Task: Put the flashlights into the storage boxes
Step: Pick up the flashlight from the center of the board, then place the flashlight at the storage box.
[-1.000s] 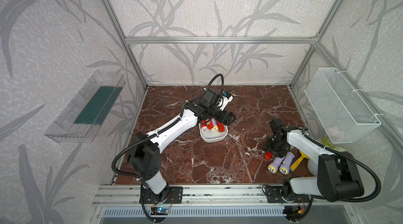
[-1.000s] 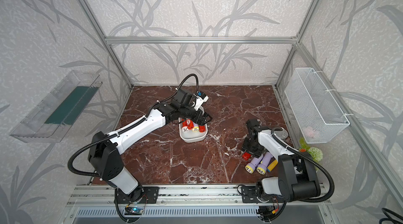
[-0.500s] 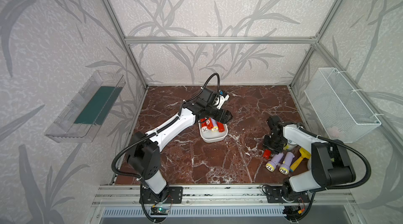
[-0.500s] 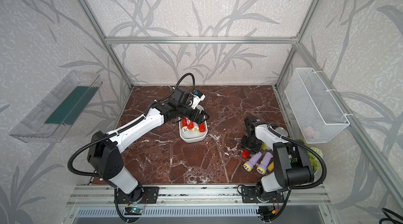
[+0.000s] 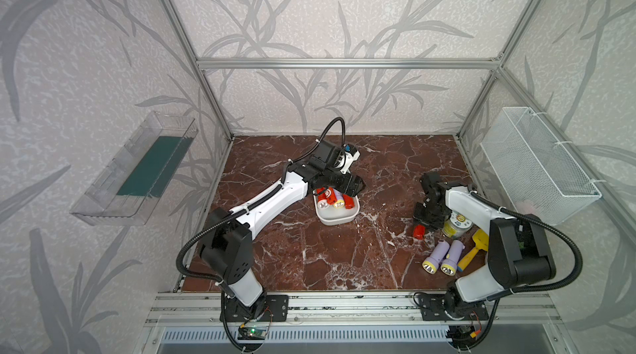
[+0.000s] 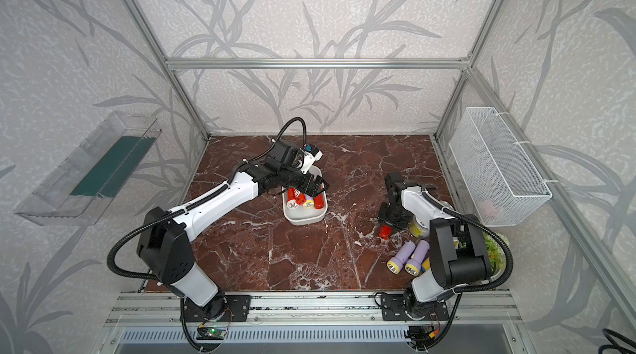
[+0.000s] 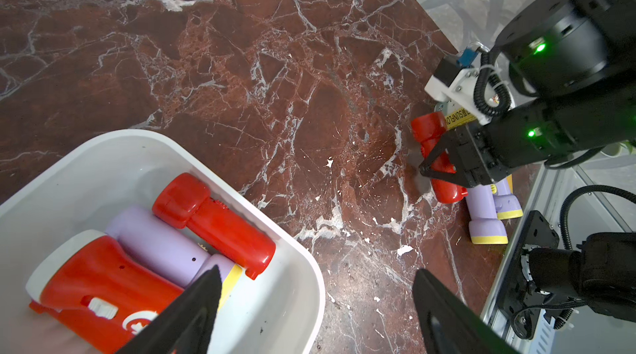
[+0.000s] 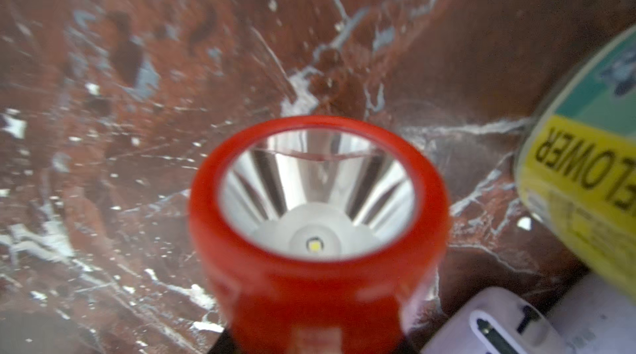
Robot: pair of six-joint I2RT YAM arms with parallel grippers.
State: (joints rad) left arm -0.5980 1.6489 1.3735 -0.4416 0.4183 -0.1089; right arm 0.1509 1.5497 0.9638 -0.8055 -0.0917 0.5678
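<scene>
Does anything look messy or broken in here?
Nothing looks broken or spilled. There is only a small muddle: in the white tray, one red flashlight lies head-to-tail with the lavender flashlight next to it, so their lenses face opposite ways.

Shallow white plastic tray (image 5: pixel 338 220) held four stubby flashlights (image 5: pixel 331 197); a red flashlight (image 5: pixel 419 231) and two lavender flashlights (image 5: pixel 438 253) sat well apart from it.

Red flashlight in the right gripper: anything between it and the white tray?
Nothing lies on the marble between the red flashlight, held in the shut right gripper, and the white tray. But the open left gripper hangs over the tray's far end, where four flashlights already lie; its near end is bare.
</scene>
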